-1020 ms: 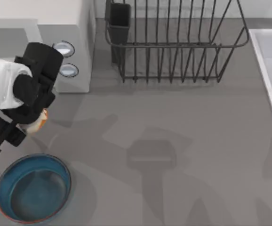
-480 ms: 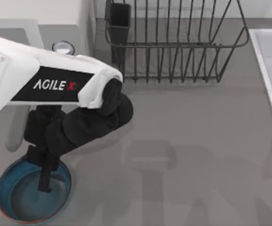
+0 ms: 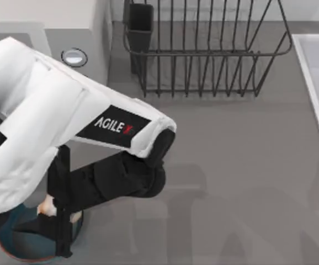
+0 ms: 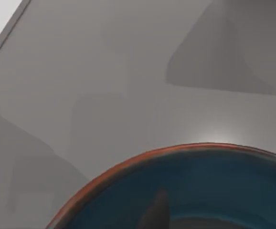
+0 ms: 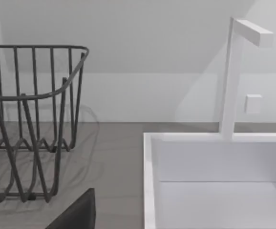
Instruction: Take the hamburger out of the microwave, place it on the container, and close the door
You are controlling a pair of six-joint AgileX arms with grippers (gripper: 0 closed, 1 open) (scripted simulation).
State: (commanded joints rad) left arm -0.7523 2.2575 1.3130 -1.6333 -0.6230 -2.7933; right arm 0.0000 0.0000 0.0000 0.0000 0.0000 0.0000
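Change: half a second ago the left arm [image 3: 65, 132] lay higher in the top view, its logo near the upper left; it has swung down and outward, and its white casing covers more of the microwave [image 3: 88, 33]; one knob [image 3: 74, 57] shows where two showed a second ago
Left gripper: the left gripper [image 3: 57, 229] has come down over the bowl [image 3: 5, 245] at the lower left of the top view; its dark fingers [image 3: 64, 243] stand against the blue inside; I cannot tell from these pictures whether they are apart or closed on the burger
Burger: the burger [image 3: 47, 207] is a small cream lump with an orange edge, peeping out beside the black wrist, within the bowl's outline in the top view; a second ago it hung nearer the microwave, well short of the bowl
Bowl: blue inside with a reddish-orange rim; the left wrist view shows that rim [image 4: 128, 164] close up against the bare grey table [image 4: 128, 71], with a dark finger shadow on the blue
Farther off: the black wire rack [image 3: 203, 49] stands at the back, unmoved; the right wrist view shows the rack [image 5: 33, 119] from the side, beside a white sink [image 5: 214, 162] with a white tap [image 5: 233, 71]
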